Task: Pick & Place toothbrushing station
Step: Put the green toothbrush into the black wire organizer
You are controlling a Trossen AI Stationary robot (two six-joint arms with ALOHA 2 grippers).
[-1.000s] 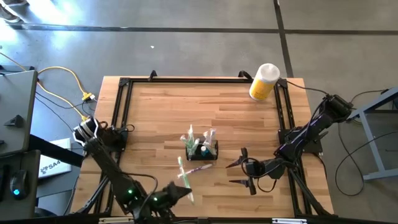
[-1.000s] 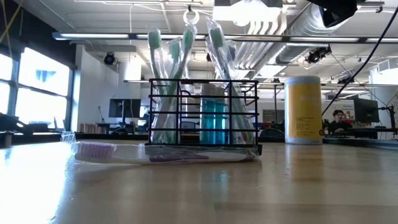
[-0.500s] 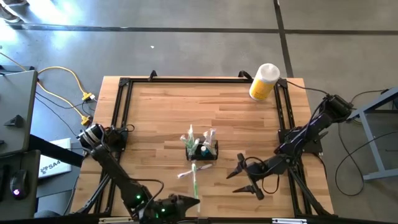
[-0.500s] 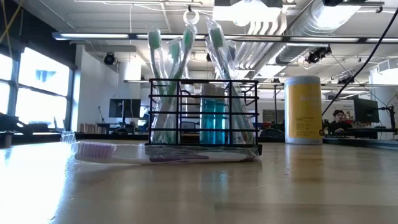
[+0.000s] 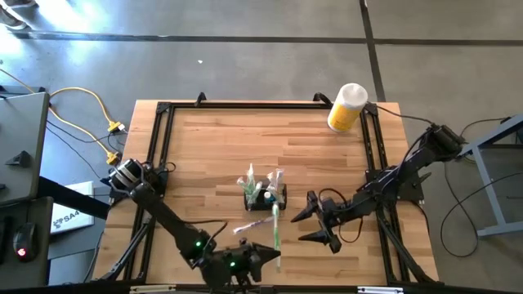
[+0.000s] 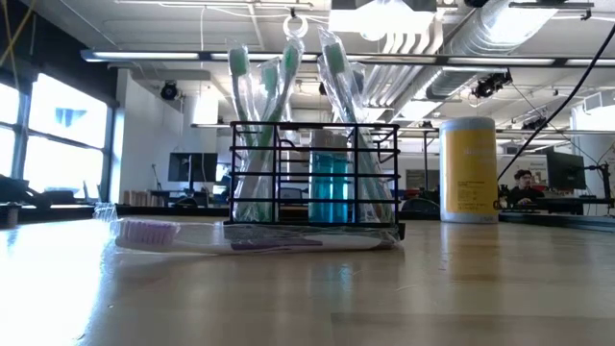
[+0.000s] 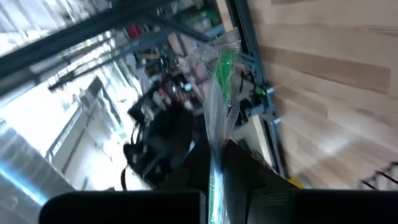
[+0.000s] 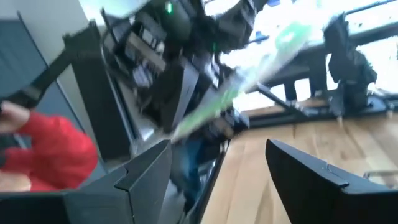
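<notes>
STEP: carrying a wrapped toothbrush point(image 5: 275, 226) toward the toothbrushing station point(image 5: 266, 195) | STATION: mid-table, nearer the front edge | LEFT tool point(image 5: 263, 256): clamped on the brush, near the front edge | RIGHT tool point(image 5: 313, 224): fingers apart, empty, just beside the station | NEXT: probably close right tool on brush, then release it from the left

Even, shadowless daylight covers the pale wooden table point(image 5: 212, 147) from above. At table height, bright ceiling lamps point(image 6: 384, 17) and tall windows point(image 6: 48, 135) glare, and the near tabletop is soft. Both wrist views are smeared with motion blur; their backgrounds blow out white.
</notes>
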